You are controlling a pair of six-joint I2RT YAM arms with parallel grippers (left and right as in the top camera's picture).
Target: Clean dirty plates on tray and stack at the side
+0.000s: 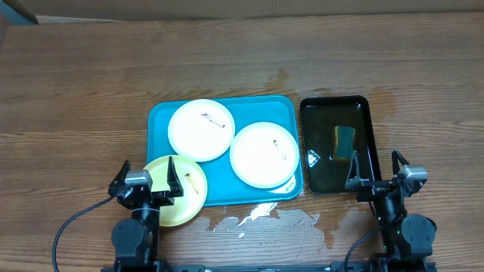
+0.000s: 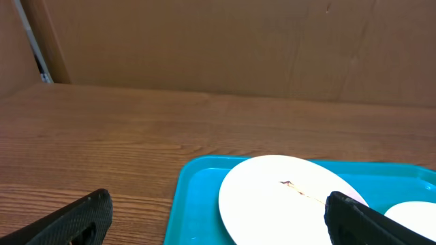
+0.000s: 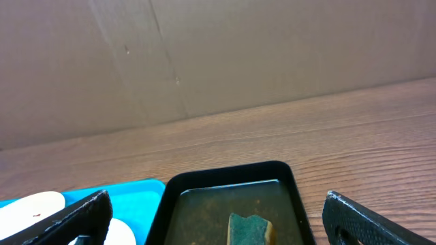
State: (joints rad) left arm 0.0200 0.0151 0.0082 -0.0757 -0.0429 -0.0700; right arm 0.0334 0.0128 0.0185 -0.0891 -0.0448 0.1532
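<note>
Where water (image 1: 266, 217) pools by turquoise tray (image 1: 159, 121), black tray (image 1: 321, 128) holding sponge (image 1: 345, 142)

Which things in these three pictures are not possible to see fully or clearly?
- Overhead: the left gripper covers part of the pale yellow plate.
- Right wrist: the bottom edge cuts off the sponge in the black tray.
- Overhead: the smears on the white plates are too small to identify.

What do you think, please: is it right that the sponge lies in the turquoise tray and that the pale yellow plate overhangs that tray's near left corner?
Not quite: the sponge lies in the black tray, as the overhead view shows. The pale yellow plate does overhang the near left corner of the turquoise tray.
</note>
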